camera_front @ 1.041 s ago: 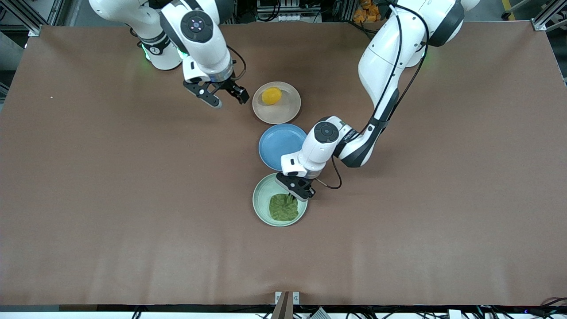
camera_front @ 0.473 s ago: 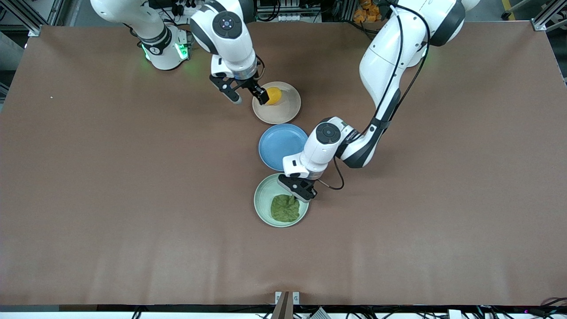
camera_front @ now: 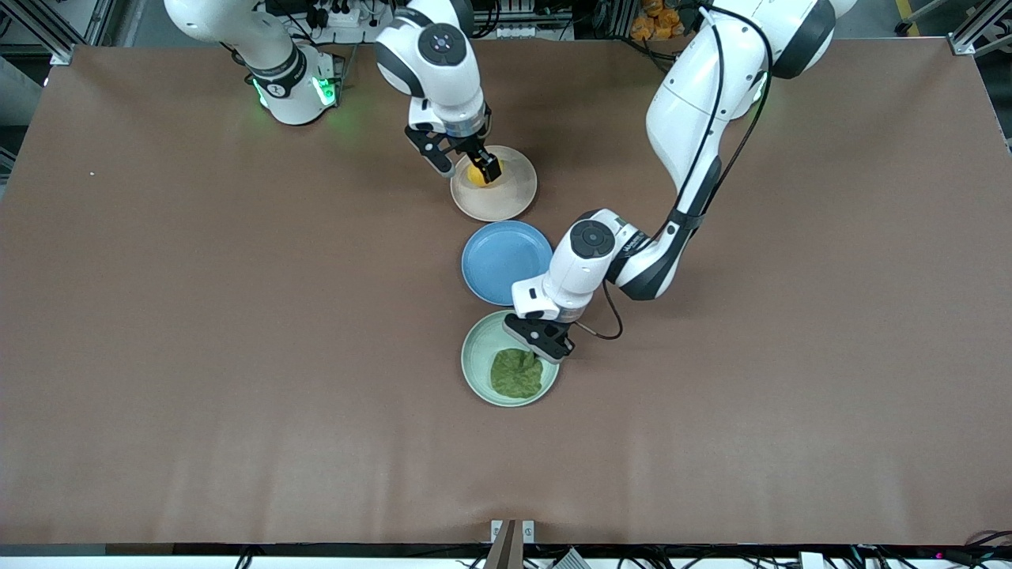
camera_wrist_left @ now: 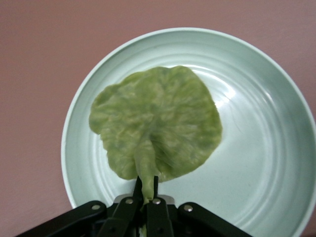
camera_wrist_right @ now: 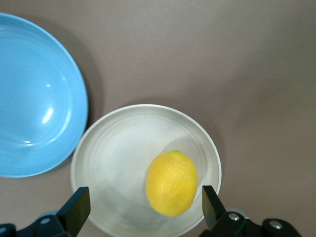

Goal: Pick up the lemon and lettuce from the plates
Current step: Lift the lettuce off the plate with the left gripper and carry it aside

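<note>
Three plates sit in a row on the brown table [camera_front: 158,316], and we take the blue plate [camera_front: 498,257] in the middle as our landmark. It is bare and, as we read the task, plays no part in it.

Our two arms come next in size. The right arm reaches from its base to the beige plate [camera_front: 506,197], which lies just farther from the front camera than the blue plate. The left arm bends down to the mint green plate [camera_front: 474,363], which lies just nearer to that camera than the blue plate.

We judge each arm was sent to the plate that its own reach suits, so both picks can run at once without crossing over the blue plate.

On the mint green plate lies the lettuce [camera_wrist_left: 158,123], spread flat with its stem end toward the wrist. Our left gripper [camera_wrist_left: 146,190] has its fingers pinched together on that stem, a sensible hold because the leaf itself lies too flat to grasp. The leaf is not yet lifted.

On the beige plate rests the lemon [camera_wrist_right: 172,183], off centre toward the rim. Our right gripper [camera_wrist_right: 143,205] is still well above it with its fingers spread wide, one on each side and neither touching the fruit. We think it stands that way to straddle the lemon before squeezing.
</note>
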`<action>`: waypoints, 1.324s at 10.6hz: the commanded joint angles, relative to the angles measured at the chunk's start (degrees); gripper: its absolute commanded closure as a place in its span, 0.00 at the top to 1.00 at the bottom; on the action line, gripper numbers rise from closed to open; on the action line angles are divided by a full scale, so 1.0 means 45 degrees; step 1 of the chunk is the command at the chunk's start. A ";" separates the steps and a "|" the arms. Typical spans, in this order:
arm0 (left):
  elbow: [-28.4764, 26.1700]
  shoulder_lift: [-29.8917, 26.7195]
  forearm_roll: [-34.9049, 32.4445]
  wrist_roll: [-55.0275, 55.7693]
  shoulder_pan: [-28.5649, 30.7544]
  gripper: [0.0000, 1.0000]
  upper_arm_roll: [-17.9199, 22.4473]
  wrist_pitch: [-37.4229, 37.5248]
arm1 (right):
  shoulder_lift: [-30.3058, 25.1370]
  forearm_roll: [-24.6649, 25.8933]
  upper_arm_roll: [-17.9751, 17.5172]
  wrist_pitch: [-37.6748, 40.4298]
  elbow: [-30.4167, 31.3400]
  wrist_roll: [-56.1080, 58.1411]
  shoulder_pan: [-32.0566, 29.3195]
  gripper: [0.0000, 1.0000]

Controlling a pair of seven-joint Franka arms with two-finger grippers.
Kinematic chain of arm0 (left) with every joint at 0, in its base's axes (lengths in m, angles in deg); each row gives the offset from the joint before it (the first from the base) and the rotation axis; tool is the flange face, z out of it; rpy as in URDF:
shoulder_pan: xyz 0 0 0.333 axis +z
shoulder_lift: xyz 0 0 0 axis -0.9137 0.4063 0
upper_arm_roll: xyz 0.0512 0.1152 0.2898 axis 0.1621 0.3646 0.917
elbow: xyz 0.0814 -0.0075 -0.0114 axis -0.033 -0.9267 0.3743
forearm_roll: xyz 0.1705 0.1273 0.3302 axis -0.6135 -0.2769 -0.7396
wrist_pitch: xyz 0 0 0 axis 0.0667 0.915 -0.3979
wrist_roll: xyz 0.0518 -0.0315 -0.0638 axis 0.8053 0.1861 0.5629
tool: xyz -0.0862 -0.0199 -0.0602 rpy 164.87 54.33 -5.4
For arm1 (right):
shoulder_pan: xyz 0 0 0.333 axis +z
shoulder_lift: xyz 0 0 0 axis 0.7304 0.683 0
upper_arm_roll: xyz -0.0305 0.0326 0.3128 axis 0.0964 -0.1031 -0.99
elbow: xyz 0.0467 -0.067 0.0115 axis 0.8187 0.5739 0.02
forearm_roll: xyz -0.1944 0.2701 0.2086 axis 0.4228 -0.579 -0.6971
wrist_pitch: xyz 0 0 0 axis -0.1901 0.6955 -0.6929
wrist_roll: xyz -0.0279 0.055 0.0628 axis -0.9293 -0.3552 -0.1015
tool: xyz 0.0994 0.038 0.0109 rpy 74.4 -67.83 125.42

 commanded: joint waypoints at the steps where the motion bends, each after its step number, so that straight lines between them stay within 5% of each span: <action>1: -0.0648 -0.1949 -0.0187 0.0371 0.0486 0.00 0.0067 0.2216 | 0.0915 -0.0094 0.0103 -0.0312 -0.0039 -0.0343 0.0369 1.00; 9: -0.0706 -0.5625 0.0773 0.0079 0.2668 0.00 0.0067 0.6476 | 0.1991 -0.0114 0.0084 -0.1699 -0.0039 -0.0343 0.0663 1.00; 14: -0.0823 -0.5181 0.0927 -0.3121 0.5559 0.00 0.0008 0.7126 | 0.2166 -0.0133 0.0083 -0.1971 -0.0058 -0.0478 0.0994 1.00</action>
